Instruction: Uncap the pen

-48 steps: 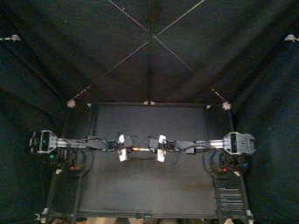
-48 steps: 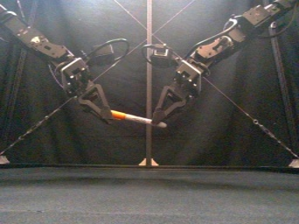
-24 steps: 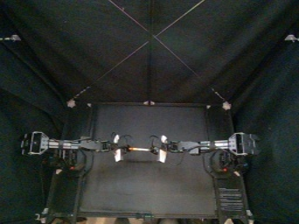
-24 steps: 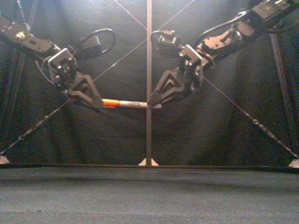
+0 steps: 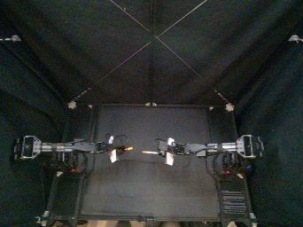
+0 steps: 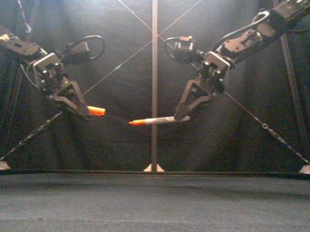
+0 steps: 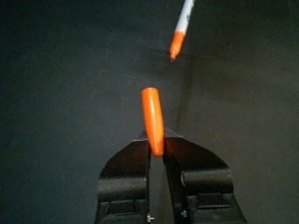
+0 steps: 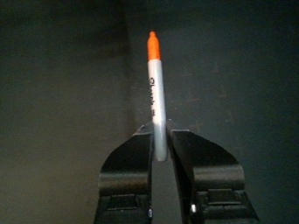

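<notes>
My left gripper (image 6: 82,108) pinches the short orange plastic cap (image 6: 96,111); my right gripper (image 6: 182,115) clamps the slim white orange-tipped pen (image 6: 155,120), well right of the cap.

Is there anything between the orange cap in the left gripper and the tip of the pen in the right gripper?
Nothing visible does. Only open air separates the cap from the orange tip of the pen.

Glossy, smooth orange plastic cap (image 7: 152,118); pen (image 8: 155,96) barrel of pale, smooth plastic with dark print; curtain (image 6: 121,145) of matt black cloth, softly creased; table (image 6: 155,201) matt, finely grained
</notes>
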